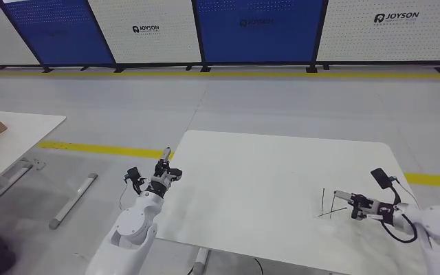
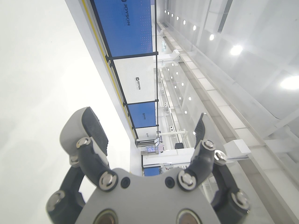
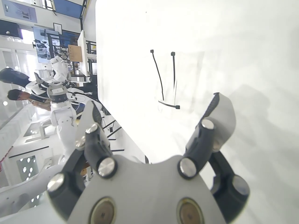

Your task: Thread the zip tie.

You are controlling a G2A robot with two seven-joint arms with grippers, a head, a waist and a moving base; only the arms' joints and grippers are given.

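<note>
Top view has the white table (image 1: 261,185) with the zip ties (image 1: 330,208) lying flat near its right-hand edge, just ahead of the right gripper (image 1: 347,201); that gripper sits low over the tabletop with its fingers spread wide and nothing between them; the placing looks like readiness to pick one up, since the ties are close to it and far from the other gripper. Right wrist view lets them be counted: three black ties; two lie roughly side by side with their heads pointing away from the gripper; the third lies crosswise at their tail ends, near or touching them, I cannot tell which. The left gripper (image 2: 144,115) is at the table's opposite edge, well apart from the ties, fingers likewise parted and empty; probably it is kept there to take the free end once a tie is lifted. None of the three is threaded yet; two grippers, one table.
</note>
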